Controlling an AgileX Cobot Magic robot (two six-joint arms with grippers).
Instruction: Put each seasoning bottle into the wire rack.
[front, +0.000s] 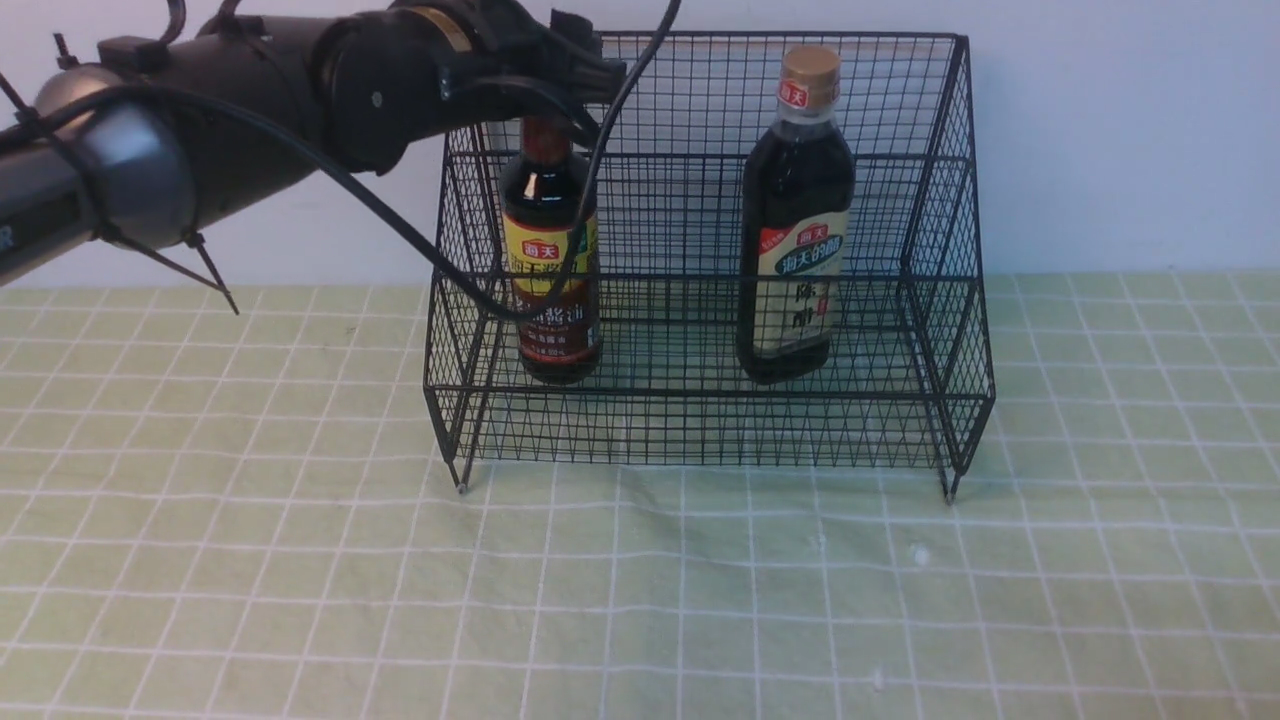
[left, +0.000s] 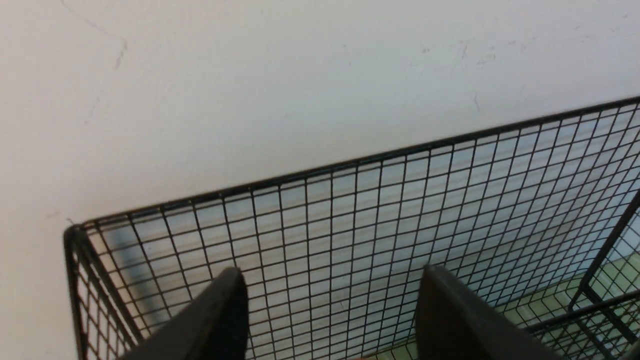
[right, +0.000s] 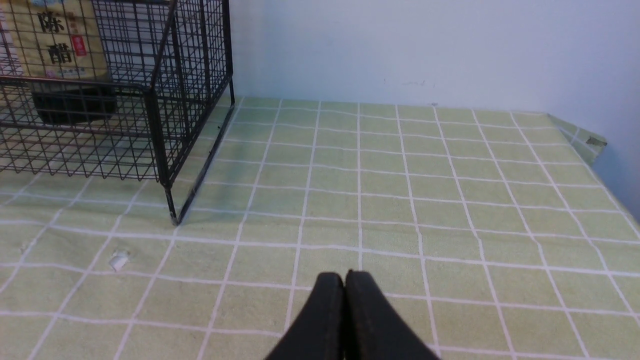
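Item, left pincer (left: 332, 280): your two fingers stand spread with nothing between them. In the left wrist view only the back mesh of the wire rack (front: 700, 440) shows through the gap. Item, red-brown-necked bottle (front: 540, 265): count one, upright on the rack's floor. It sits straight below this pincer, long axis vertical, with its cap close under the fingers. Whether they touch it cannot be told. Item, tan-capped bottle (front: 797, 230): count one, upright on the same floor, off to this pincer's right and well apart from the first bottle. Item, right pincer (right: 344, 280): fingers pressed together on nothing, low over the tablecloth (front: 640, 600). The rack's outer corner and the base of the tan-capped bottle lie ahead of it, well apart. Tally: two bottles, both inside; one rack; two pincers; one cable (front: 400, 225) hanging from your left arm across the rack's front. In my judgement the grasp looks about to come and your left arm is the nearer one. The move ahead turns on that vertical line, so line the pincer up with the cap before you close it, lest a finger or the cable tip the bottle.
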